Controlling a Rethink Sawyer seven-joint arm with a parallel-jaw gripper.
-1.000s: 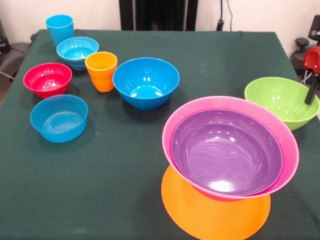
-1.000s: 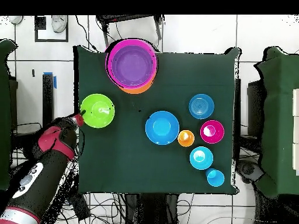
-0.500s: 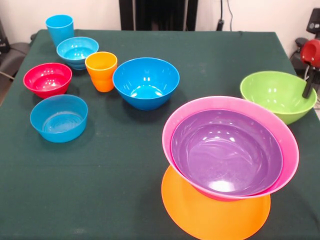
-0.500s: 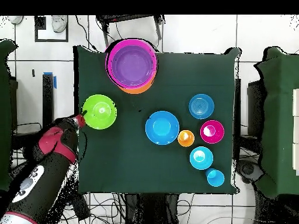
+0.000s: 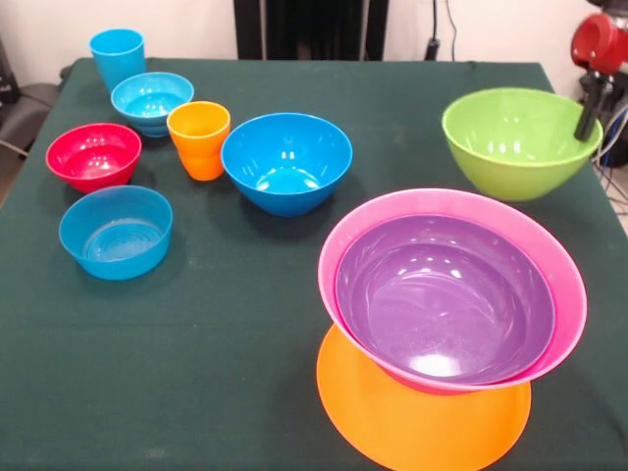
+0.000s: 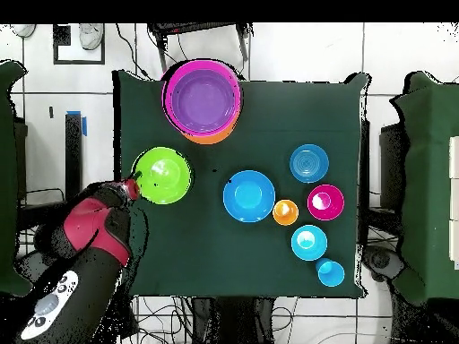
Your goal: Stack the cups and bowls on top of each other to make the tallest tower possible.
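- Green bowl point(image 5: 515, 140) has risen off the table since 1 s ago, gripper point(image 5: 589, 116) clamped on its rim, prob. pinching it.
- Tower point(image 5: 453, 294) sits nearer the camera in front view; the bowl must travel that way.

tower point(image 5: 446, 324) sitting near right on table point(image 5: 245, 314) | lone bowl point(image 5: 515, 142) held up far right | cups point(image 5: 199, 139) and small bowls point(image 5: 116, 231) clustering far left

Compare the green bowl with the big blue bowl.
The green bowl looks wider than the big blue bowl. The gripper is at the green bowl's rim; nothing touches the blue one. Green is by the table's edge, blue mid-table. Both are upright, empty and glossy.
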